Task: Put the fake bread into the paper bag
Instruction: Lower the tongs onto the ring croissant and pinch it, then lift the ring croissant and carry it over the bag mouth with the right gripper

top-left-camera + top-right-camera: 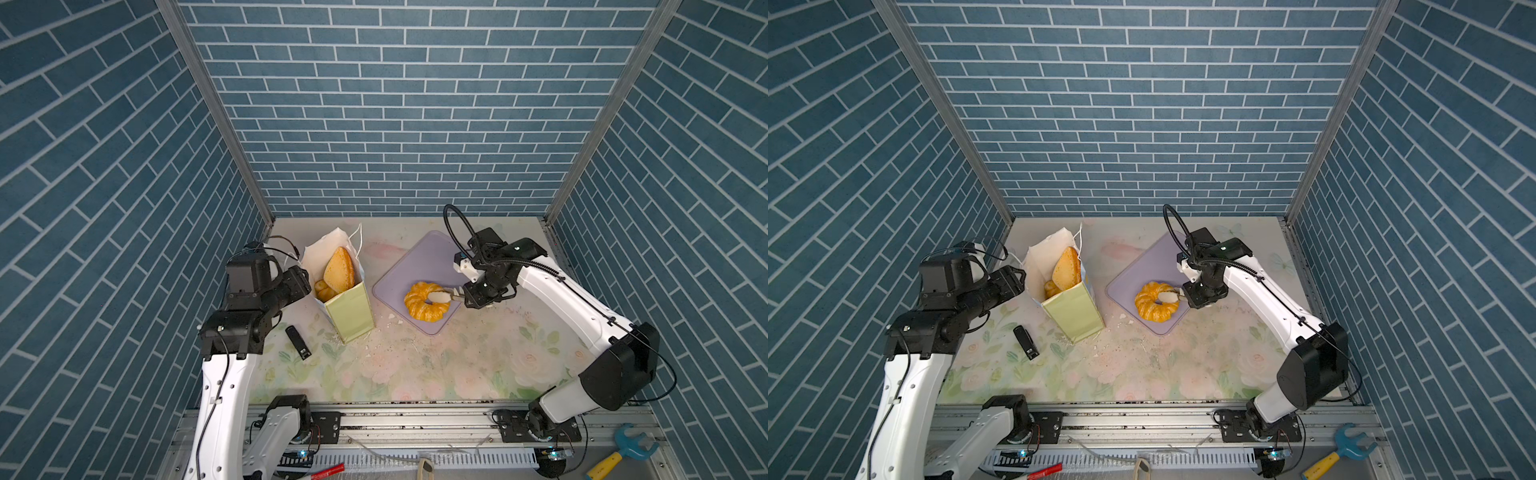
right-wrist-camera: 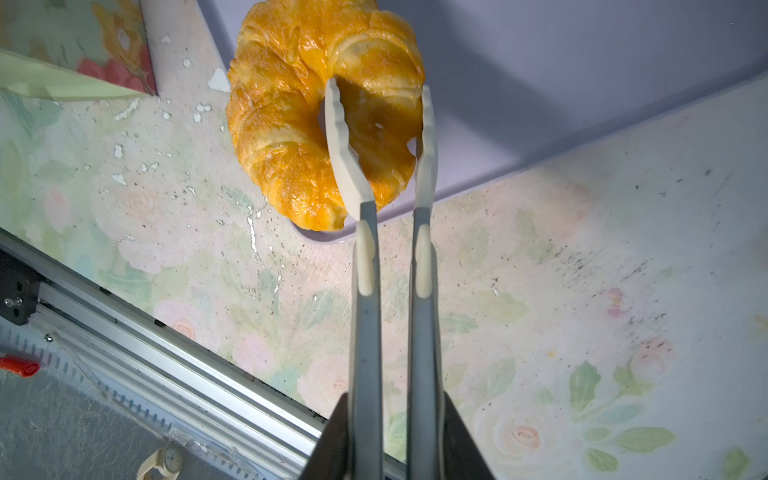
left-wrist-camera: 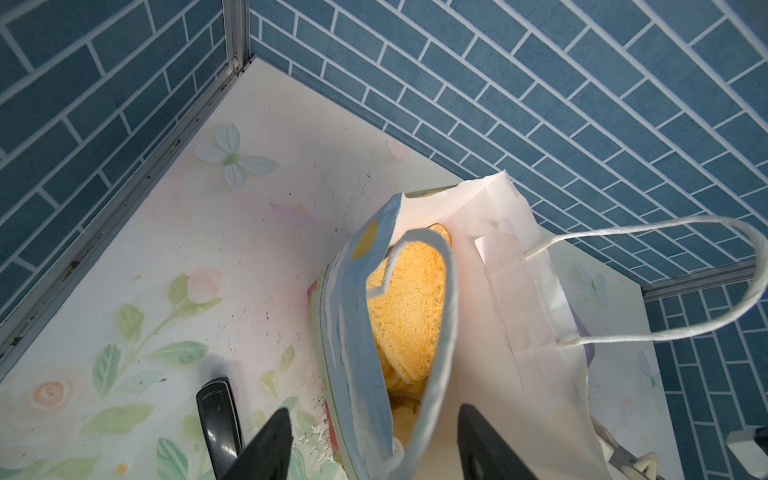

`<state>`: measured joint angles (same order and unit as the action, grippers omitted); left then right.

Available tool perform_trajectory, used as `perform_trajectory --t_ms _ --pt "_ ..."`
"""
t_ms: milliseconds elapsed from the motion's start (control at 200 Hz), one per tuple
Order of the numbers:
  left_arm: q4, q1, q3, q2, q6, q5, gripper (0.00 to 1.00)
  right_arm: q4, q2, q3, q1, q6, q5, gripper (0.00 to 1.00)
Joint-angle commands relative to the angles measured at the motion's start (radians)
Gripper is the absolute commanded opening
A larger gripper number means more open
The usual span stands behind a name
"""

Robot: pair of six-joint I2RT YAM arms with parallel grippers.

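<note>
the ring croissant (image 1: 426, 314) was found lying on the lavender tray (image 1: 415, 262), near its front corner and well apart from the paper bag (image 1: 351, 311). the right end effector (image 1: 464, 296) was found closed narrow on the arms of a pair of tongs (image 2: 368, 332). one tong blade was seen inside the ring's hole and the other at the ring's outer side, so that one section of the croissant was bracketed between them. whether that section was pinched firmly could not be told. the bag was found upright on the bench (image 1: 415, 365), left of the tray, with a toast slice (image 1: 340, 269) standing in it and small buns (image 1: 322, 288) beneath. the left end effector (image 3: 374, 411) was found wide, with one finger outside the bag's near wall and one inside, and the wall not clamped. a small black object (image 1: 298, 342) was noted on the bench near the bag.
</note>
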<state>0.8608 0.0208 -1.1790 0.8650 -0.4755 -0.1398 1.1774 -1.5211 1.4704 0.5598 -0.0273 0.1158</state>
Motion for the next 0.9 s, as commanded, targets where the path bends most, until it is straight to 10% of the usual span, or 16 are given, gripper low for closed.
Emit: perform_trajectory --t_ms 0,515,895 --pt "0.003 -0.002 0.018 -0.010 0.010 0.002 0.65 -0.047 0.094 0.036 -0.003 -0.045 -0.068 0.18" --pt "-0.019 -0.002 0.042 -0.009 -0.015 0.000 0.65 -0.304 0.235 0.160 0.031 -0.086 -0.161 0.13" --pt "-0.010 -0.002 0.036 0.000 -0.011 0.016 0.65 -0.491 0.106 0.475 0.198 0.116 -0.160 0.13"
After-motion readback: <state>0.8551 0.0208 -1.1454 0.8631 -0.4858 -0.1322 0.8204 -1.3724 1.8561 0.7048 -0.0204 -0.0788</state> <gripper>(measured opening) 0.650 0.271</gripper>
